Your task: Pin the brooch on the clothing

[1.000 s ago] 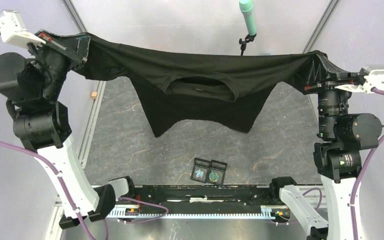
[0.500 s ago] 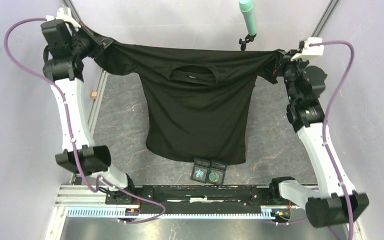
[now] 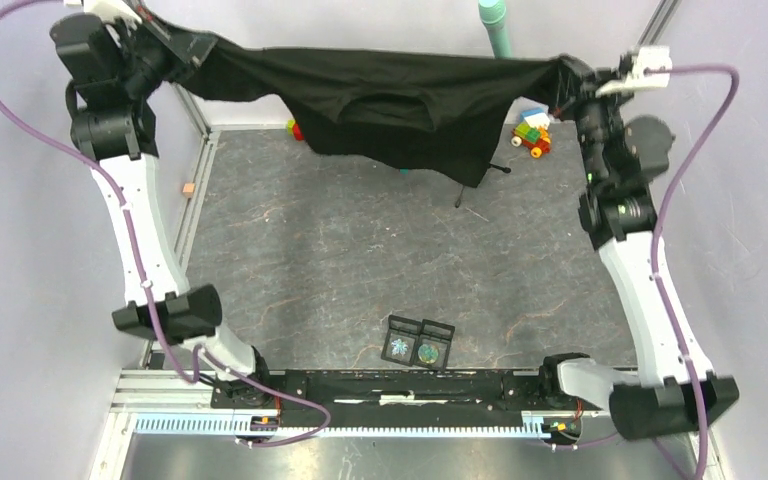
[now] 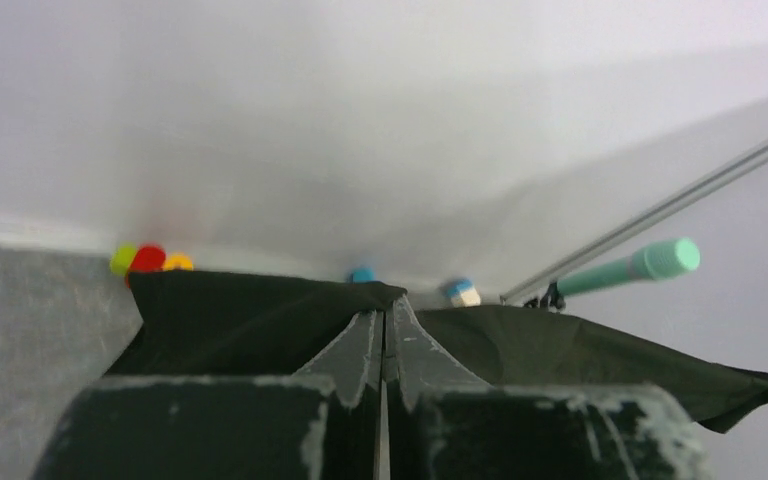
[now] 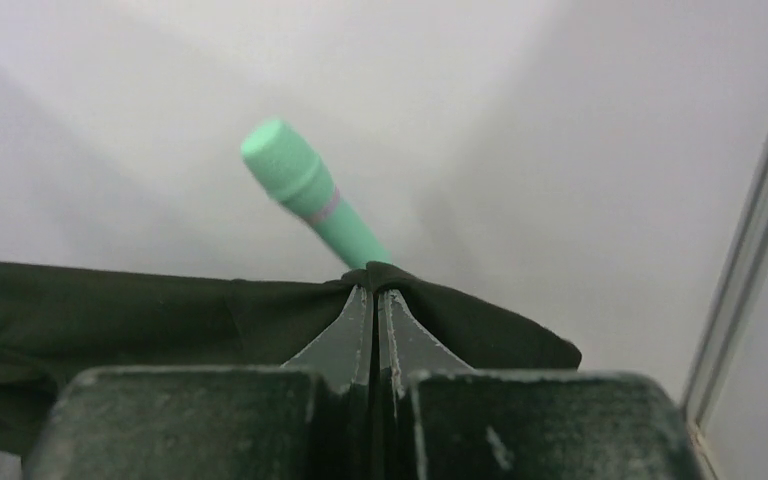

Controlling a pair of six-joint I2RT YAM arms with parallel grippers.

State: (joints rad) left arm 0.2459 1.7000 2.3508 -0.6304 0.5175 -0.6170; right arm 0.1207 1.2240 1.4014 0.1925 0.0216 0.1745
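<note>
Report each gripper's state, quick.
Left gripper: closed, pinching one end of the black T-shirt.
Right gripper: closed, pinching the other end of the T-shirt.

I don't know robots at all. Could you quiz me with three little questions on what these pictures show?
1. True or false: the shirt lies flat on the table.
2. Where do the two small cases sit?
3. What is the left gripper shut on? A) the shirt B) one of the cases C) nothing

Key:
1. False: it hangs in the air, stretched between the left gripper and the right gripper, both shut on it.
2. On the table, by its near edge, touched by neither gripper.
3. A
</note>
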